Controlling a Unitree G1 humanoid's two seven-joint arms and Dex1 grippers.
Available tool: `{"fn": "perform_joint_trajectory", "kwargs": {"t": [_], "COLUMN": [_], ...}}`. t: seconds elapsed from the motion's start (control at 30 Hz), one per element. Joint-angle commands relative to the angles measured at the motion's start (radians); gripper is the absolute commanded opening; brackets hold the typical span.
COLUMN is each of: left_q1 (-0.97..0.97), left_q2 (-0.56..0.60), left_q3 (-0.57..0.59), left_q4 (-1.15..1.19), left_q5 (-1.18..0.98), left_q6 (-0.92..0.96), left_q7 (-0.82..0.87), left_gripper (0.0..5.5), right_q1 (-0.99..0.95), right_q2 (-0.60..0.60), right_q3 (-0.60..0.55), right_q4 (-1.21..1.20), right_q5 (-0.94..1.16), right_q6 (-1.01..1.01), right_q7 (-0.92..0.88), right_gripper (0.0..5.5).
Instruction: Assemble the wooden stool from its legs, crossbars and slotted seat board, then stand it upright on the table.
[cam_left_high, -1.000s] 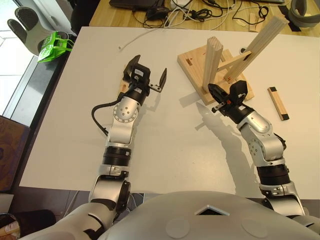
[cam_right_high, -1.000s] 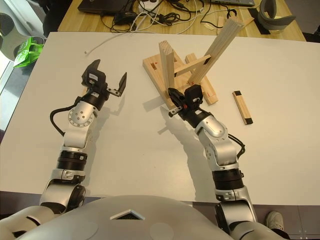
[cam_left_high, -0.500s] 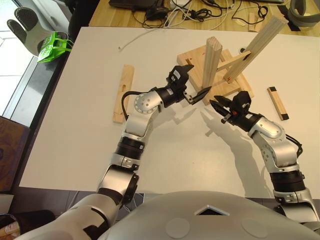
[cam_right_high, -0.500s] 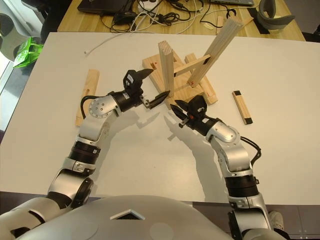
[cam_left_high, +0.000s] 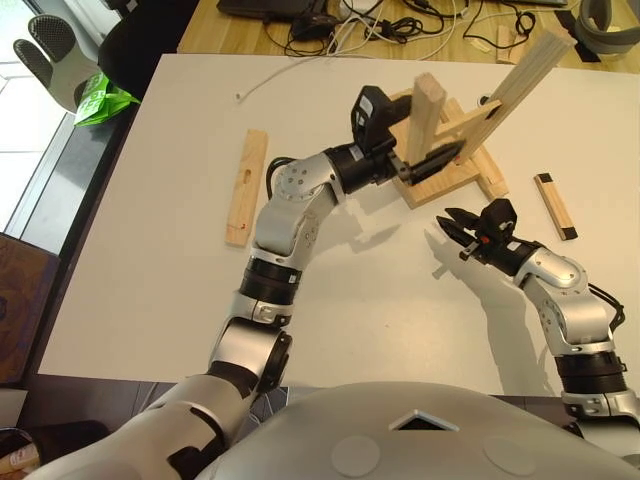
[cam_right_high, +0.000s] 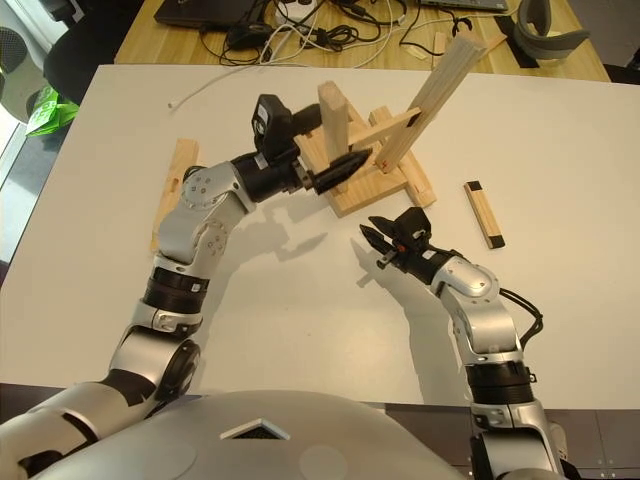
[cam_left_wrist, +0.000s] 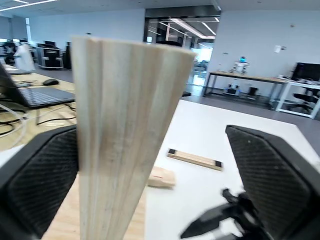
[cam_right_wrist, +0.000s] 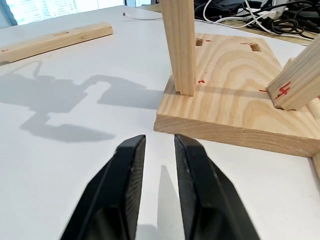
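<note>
Swung across from the left side of the table (cam_left_high: 350, 290), the left end effector (cam_left_high: 412, 130) is now set about the upright leg (cam_left_high: 428, 110), a square-cut pale plank with lengthwise grain. Its ribbed black pads (cam_left_wrist: 45, 180) are spread wide, one close beside the leg and the other well apart. The right end effector (cam_left_high: 452, 228) has been drawn back from the seat board (cam_left_high: 450, 180) and is held over the white table, its smooth black fingers (cam_right_wrist: 125, 165) narrowly parted on nothing. The seat board, a flat slotted slab, lies on the table with the upright leg planted in it. A tilted leg (cam_left_high: 525, 70) is joined to the first by a thin crossbar (cam_left_high: 470, 122). A loose slat (cam_left_high: 247, 185) lies flat at the left, and a short dark-ended bar (cam_left_high: 556, 206) at the right.
</note>
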Motion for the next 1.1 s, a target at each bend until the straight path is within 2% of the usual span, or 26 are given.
{"fn": "perform_joint_trajectory", "kwargs": {"t": [0.03, 0.17, 0.33, 0.5, 0.67, 0.73, 0.8, 0.93, 1.1], "left_q1": [-0.023, -0.075, -0.142, -0.211, -0.379, -0.403, -0.407, -0.468, -0.558], "left_q2": [0.0, -0.062, -0.206, -0.308, -0.407, -0.413, -0.411, -0.415, -0.353], "left_q3": [-0.033, -0.076, -0.185, -0.21, -0.22, -0.227, -0.234, -0.181, -0.134], "left_q4": [-0.102, -0.06, 0.085, 0.243, 0.441, 0.381, 0.307, 0.251, 0.173], "left_q5": [-0.061, -0.022, 0.101, 0.225, 0.307, 0.283, 0.26, 0.228, 0.195], "left_q6": [0.134, 0.154, 0.132, 0.085, -0.039, -0.031, 0.008, 0.071, 0.104], "left_q7": [-0.009, 0.06, 0.198, 0.371, 0.451, 0.393, 0.356, 0.373, 0.36], "left_gripper": [4.94, 4.94, 4.94, 4.94, 4.94, 4.94, 4.94, 4.94, 4.94], "right_q1": [0.004, 0.024, 0.035, 0.014, -0.025, -0.085, -0.161, -0.284, -0.338], "right_q2": [-0.004, -0.006, -0.051, -0.055, -0.003, 0.012, 0.067, 0.231, 0.301], "right_q3": [-0.016, -0.028, -0.041, -0.046, 0.047, 0.117, 0.154, 0.189, 0.21], "right_q4": [0.045, 0.073, 0.134, 0.118, -0.015, -0.043, -0.015, 0.183, 0.296], "right_q5": [-0.025, -0.035, -0.053, -0.041, 0.034, 0.068, 0.049, -0.115, -0.15], "right_q6": [-0.029, -0.047, -0.066, -0.056, 0.046, 0.121, 0.105, -0.131, -0.202], "right_q7": [-0.002, 0.0, 0.047, 0.082, 0.168, 0.237, 0.233, 0.054, 0.031], "right_gripper": [1.06, 1.06, 1.06, 1.06, 1.06, 1.06, 1.06, 1.06, 1.06]}}
